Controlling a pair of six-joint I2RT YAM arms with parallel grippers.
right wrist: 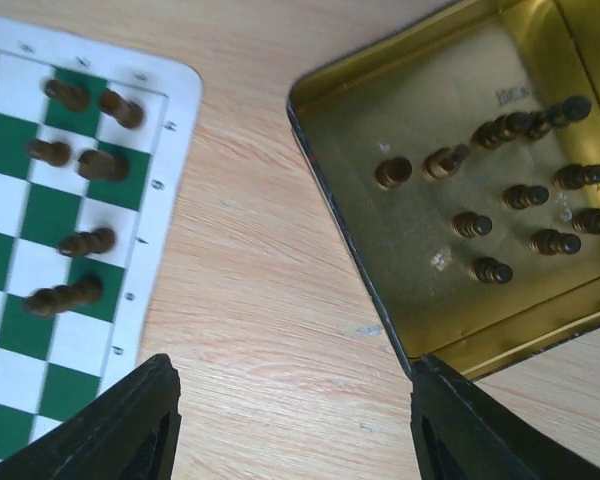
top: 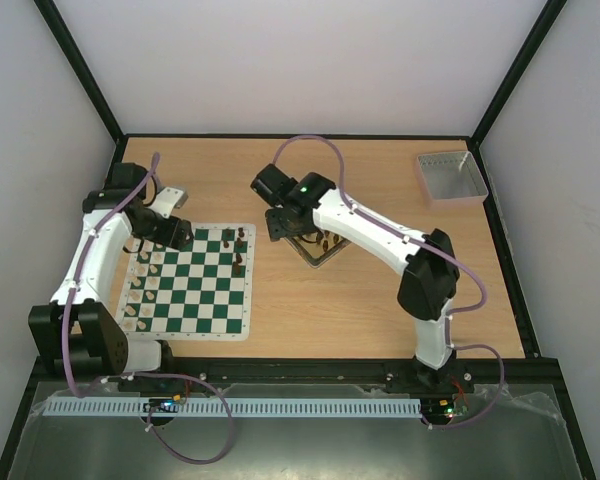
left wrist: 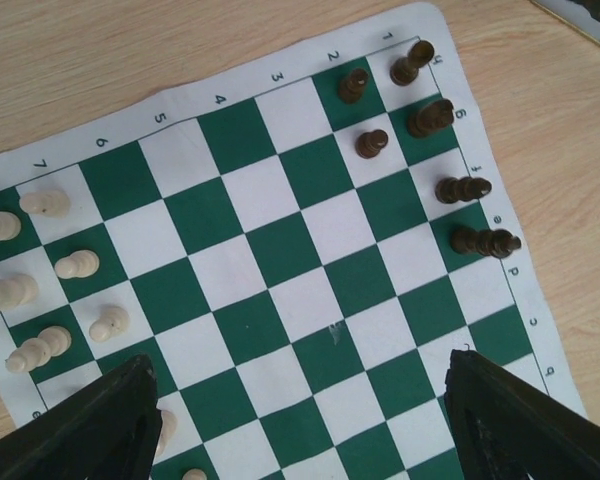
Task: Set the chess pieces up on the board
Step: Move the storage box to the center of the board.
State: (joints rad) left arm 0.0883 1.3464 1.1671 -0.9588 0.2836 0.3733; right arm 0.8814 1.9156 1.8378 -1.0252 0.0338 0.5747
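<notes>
A: Left tool (left wrist: 302, 385) hangs over the board (left wrist: 280, 250). Its fingers are wide apart, with nothing between them. And the right tool (right wrist: 295, 390)?

B: Also apart and empty. It sits over bare bench (right wrist: 270, 300), between the board's edge and the gold tin (right wrist: 400, 240).

A: Where do the pieces stand?

B: Cream pieces (left wrist: 77, 265) line the two ranks at the left arm's end of the board. Six dark pieces (left wrist: 432, 117) cluster at the opposite end, near one corner, on the last two ranks. The spare dark pieces (right wrist: 525, 195), ten or so, stand in the tin, bunched toward its far side.

A: Why the split?

B: Reach, most likely. The tin lies just beside the dark end of the board, on the right arm's side, so that arm has a short carry. The left arm covers the cream end.

A: Step in hand?

B: Probably the right arm going for a dark piece from the tin. Its camera is centred on the tin's near edge, not on a piece, so it would have to shift across first.

A: Risk?

B: The pieces in the tin stand close together, so fingers this wide could topple a neighbour. The grey tray (top: 450, 177) sits at the far corner, well apart from the work.
</notes>
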